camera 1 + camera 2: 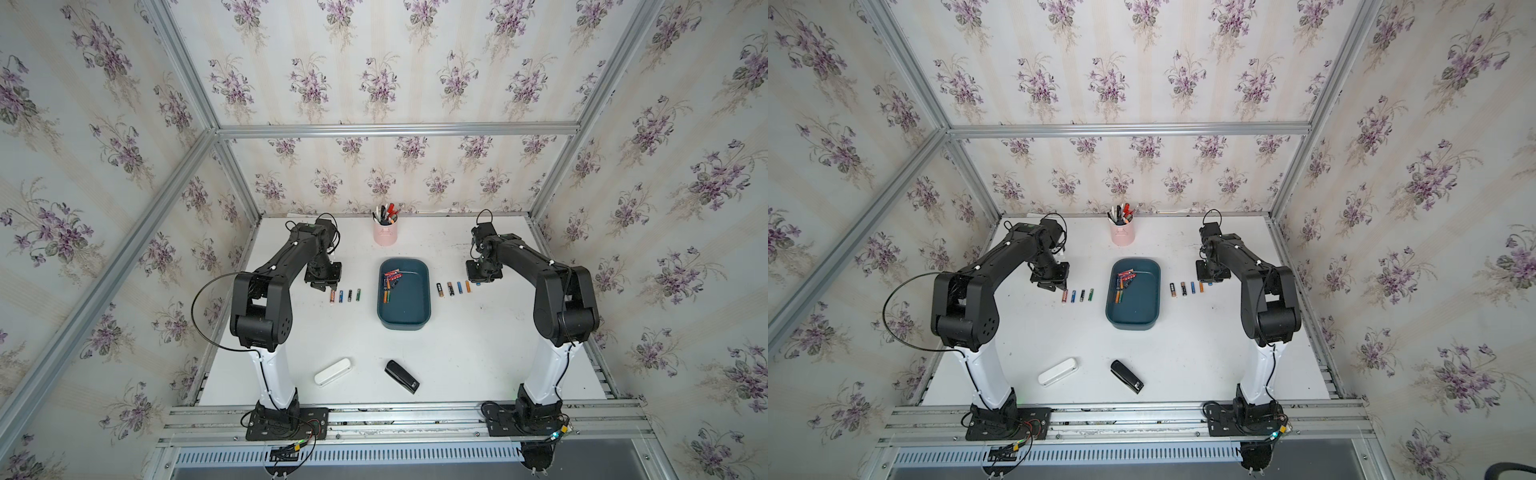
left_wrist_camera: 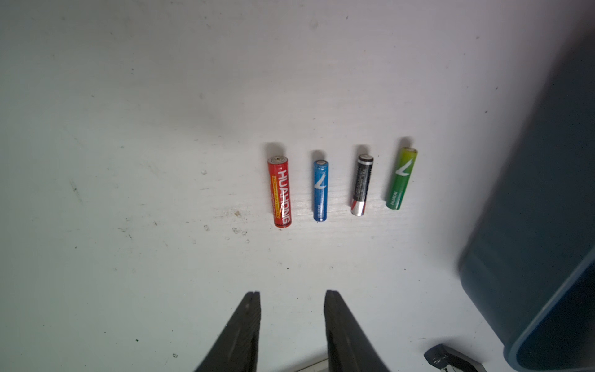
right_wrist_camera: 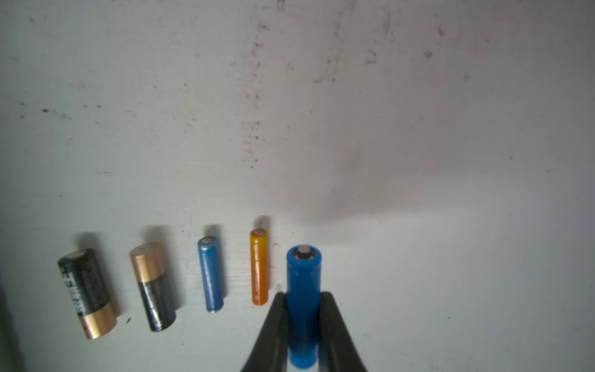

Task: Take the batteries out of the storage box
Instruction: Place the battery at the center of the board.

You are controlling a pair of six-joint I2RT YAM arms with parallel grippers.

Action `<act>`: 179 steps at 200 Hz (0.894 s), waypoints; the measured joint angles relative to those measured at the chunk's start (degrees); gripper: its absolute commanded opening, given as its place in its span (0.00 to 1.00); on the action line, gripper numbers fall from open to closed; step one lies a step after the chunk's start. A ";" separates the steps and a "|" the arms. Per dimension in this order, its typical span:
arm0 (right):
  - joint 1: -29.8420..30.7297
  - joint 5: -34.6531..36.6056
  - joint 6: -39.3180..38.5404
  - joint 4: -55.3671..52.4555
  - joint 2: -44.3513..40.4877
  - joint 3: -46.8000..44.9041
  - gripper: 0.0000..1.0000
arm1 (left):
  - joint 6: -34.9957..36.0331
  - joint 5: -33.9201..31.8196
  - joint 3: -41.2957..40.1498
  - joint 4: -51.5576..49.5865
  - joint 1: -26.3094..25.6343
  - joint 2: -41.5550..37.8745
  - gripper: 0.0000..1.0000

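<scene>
Right wrist view: we see the right gripper [image 3: 303, 294] clamped on a blue battery [image 3: 304, 273], its cap past the fingers [image 3: 275, 322], beside the orange battery [image 3: 259, 267]. Our left gripper [image 2: 292, 293] stands parted and empty, short of the red Huahong battery [image 2: 279, 191]. More batteries [image 1: 390, 280] lie in the storage box [image 1: 417, 301].

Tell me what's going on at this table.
Batteries are being moved out of the teal storage box onto the table. The right tool is shut on a blue battery, at the end of a row of four laid out beside the box. The left tool is open and empty, next to another row of four. A cluster of batteries lies in the box, not yet taken out.
</scene>
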 measured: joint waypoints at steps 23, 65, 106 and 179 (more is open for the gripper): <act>-0.02 0.04 0.00 0.52 0.79 -0.50 0.15 | 0.00 0.00 -0.17 0.04 0.00 0.00 0.39; -0.48 -0.11 -0.07 1.62 1.60 -1.53 0.15 | 0.00 0.00 -0.33 0.20 0.00 0.00 0.39; -0.72 -0.61 -0.31 2.05 2.69 -1.53 0.16 | 0.00 0.00 -0.33 0.20 0.00 0.00 0.39; -1.14 -1.18 -0.92 2.47 3.74 -1.77 0.20 | 0.00 -0.02 -0.33 0.15 0.00 0.00 0.40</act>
